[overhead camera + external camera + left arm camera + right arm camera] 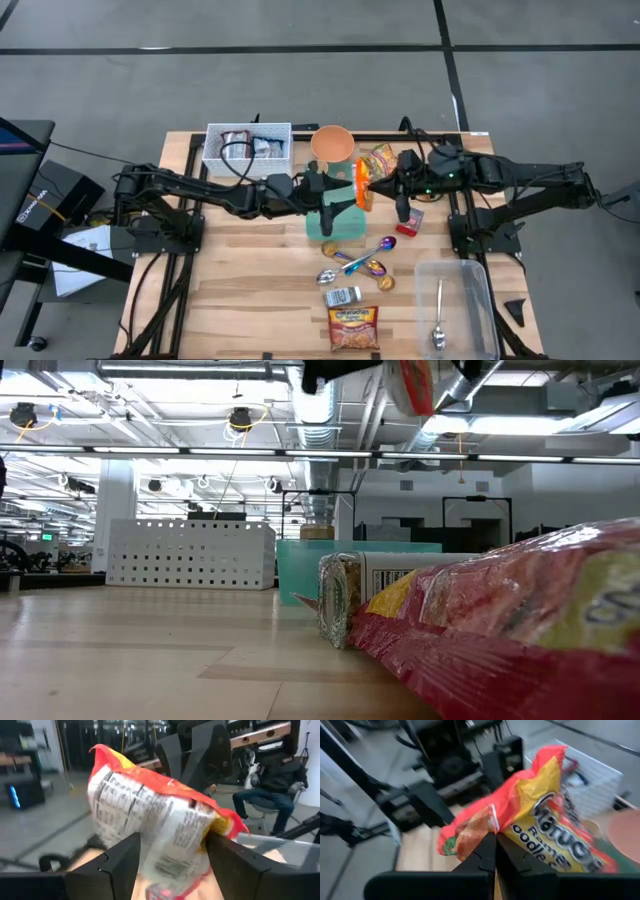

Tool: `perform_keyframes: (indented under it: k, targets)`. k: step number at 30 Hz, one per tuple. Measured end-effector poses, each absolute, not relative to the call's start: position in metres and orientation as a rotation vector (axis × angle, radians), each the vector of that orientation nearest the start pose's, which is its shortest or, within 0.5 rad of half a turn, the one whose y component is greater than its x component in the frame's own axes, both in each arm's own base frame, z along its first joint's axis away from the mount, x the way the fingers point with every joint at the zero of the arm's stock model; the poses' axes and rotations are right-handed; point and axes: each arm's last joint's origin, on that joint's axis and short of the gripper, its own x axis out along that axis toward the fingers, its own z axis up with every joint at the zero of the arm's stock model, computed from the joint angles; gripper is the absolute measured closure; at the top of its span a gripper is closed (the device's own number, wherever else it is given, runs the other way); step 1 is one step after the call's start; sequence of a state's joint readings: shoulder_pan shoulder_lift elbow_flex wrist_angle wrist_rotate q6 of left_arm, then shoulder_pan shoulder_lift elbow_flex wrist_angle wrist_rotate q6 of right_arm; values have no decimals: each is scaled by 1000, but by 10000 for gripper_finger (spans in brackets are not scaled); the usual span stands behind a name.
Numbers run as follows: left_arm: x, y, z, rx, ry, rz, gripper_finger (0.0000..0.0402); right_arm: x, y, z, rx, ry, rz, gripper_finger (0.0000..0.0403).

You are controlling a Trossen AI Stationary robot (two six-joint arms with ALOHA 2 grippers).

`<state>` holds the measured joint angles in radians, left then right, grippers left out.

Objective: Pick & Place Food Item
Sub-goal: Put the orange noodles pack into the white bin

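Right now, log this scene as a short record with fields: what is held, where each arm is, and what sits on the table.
held item: ramen packet, lifted above the table centre
left gripper: fingers part open by the ramen packet, not yet gripping it
right gripper: fingers shut, pinching the packet's edge
below the packet: teal bin
back of table: white basket, orange bowl
front of table: colourful spoons, second noodle packet
front right: clear bin with a spoon inside

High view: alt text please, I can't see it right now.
The right end effector holds an orange ramen packet, with the left one open beside it, above a wooden table. Spoons, packets and bins lie around.
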<state>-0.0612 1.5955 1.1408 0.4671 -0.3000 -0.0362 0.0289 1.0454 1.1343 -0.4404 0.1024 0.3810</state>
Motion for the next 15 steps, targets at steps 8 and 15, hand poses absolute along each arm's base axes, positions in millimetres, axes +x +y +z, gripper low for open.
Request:
perform_keyframes:
  k: [8,15]
  targets:
    - [369,-17,321,-13,-73,131,183,221,9,396,388,185,-11,403]
    - [367,-18,333,26,-194,93,190,222,9,402,399,136,38,403]
